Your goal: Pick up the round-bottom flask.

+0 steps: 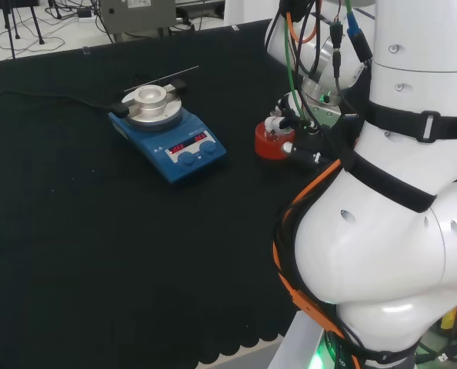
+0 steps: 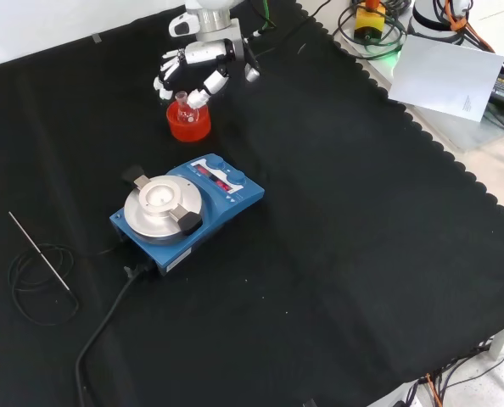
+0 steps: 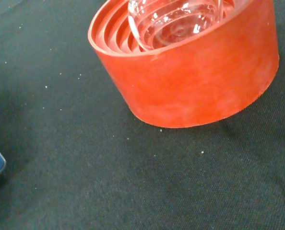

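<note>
The round-bottom flask (image 2: 183,106) sits in its red ribbed stand (image 2: 189,124) near the counter's far edge in the front view. The hand (image 2: 194,64) hovers just above, fingers spread and relaxed, holding nothing. Thin, slippery, breakable glass: the neck looks the best hold.

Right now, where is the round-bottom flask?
The round-bottom flask sits in the red ribbed stand near the top of the front view, beyond the blue hotplate, with the hand just above it.

Even bright overhead light; my black cloth (image 2: 337,220) shows faint shadows, glare glints on the flask (image 3: 176,24).
</note>
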### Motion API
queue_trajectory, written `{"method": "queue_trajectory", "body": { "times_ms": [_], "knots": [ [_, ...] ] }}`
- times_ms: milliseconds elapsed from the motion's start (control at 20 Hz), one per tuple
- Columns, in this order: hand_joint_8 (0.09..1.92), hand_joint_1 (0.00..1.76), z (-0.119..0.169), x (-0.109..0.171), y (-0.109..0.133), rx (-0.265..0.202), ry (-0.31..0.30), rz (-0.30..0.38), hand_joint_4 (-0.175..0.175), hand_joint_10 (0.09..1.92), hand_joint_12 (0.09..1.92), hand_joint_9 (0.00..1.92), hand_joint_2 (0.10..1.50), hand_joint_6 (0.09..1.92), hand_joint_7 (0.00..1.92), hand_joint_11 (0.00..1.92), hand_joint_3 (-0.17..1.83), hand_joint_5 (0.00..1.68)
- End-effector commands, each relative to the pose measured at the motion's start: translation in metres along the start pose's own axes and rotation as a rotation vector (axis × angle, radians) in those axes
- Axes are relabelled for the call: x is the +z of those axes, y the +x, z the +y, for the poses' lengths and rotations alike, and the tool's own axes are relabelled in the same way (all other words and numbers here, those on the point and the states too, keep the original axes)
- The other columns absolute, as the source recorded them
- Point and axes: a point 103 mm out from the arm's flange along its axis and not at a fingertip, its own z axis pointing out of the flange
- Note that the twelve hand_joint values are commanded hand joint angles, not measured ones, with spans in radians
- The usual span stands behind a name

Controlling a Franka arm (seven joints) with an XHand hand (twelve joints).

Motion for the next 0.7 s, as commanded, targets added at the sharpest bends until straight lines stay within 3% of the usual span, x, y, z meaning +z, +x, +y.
{"method": "queue_trajectory", "body": {
  "times_ms": [50, 700],
  "knots": [
    [0.6, 0.94, 0.0004, 0.0003, -0.0007, 0.001, -0.005, 0.005, -0.06, 0.63, 1.34, 0.46, 1.06, 0.45, 0.32, 0.04, -0.17, 0.54],
    [0.61, 0.95, 0.0028, 0.0, 0.002, -0.014, -0.026, 0.011, -0.063, 0.64, 1.34, 0.47, 1.08, 0.71, 0.33, 0.06, -0.17, 0.62]
  ]
}}
